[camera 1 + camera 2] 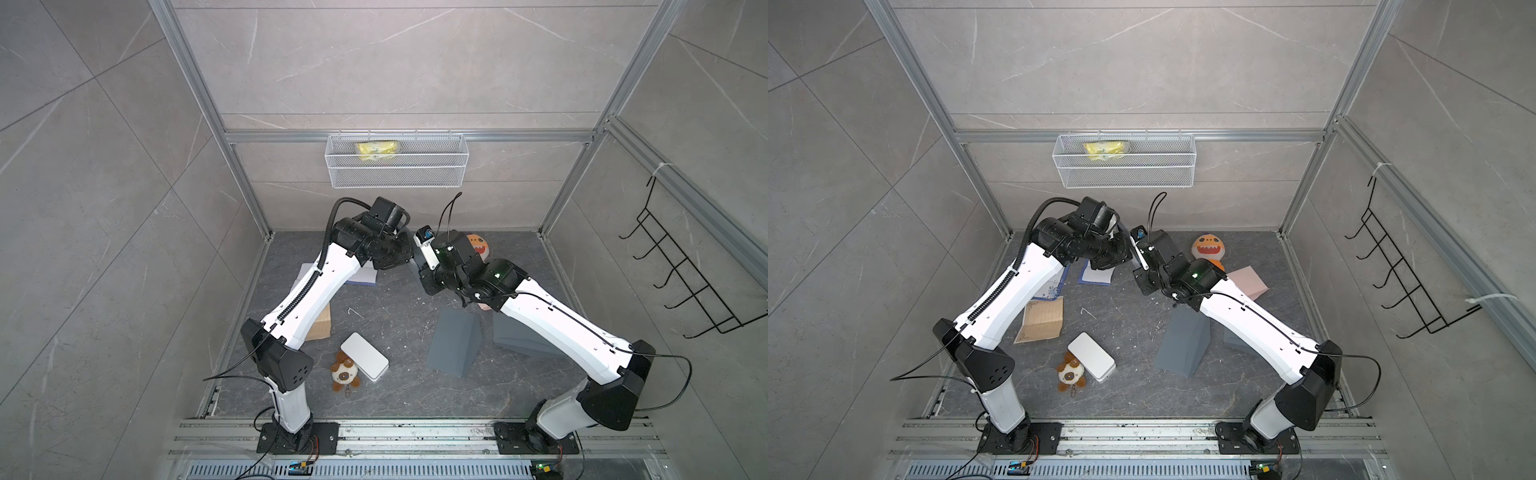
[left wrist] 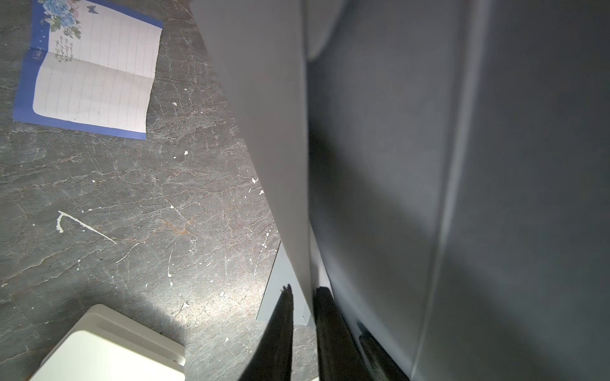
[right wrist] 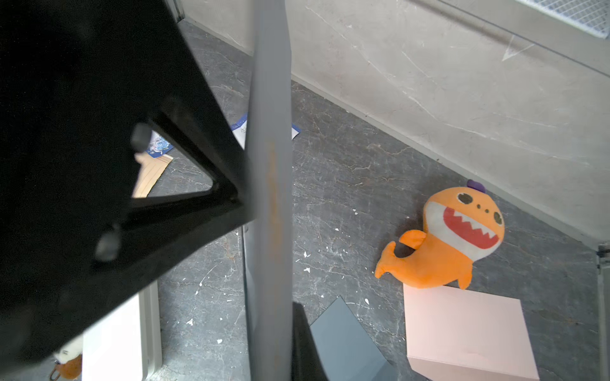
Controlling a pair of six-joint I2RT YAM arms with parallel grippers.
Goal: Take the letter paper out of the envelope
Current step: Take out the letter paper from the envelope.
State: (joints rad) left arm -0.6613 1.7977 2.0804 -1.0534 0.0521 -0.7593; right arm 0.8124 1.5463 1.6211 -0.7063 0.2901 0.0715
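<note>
Envelope [image 2: 379, 165] raised, orange plush [image 3: 445, 240] beyond

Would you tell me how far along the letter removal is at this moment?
Done: a blue-bordered letter sheet already lies unfolded on the table. In hand: right gripper holds the grey envelope aloft; left gripper is at an edge there, whether the envelope's or the letter's and whether gripped yet not clear. Left: take the letter out of the envelope.

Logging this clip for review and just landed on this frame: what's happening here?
Both arms meet above the table. The right gripper is shut on a grey envelope held up off the surface. The left gripper is at an edge there; whether that is the envelope's or the letter's, and whether it is gripped yet, isn't clear. A blue-bordered page lies flat on the table.
</note>
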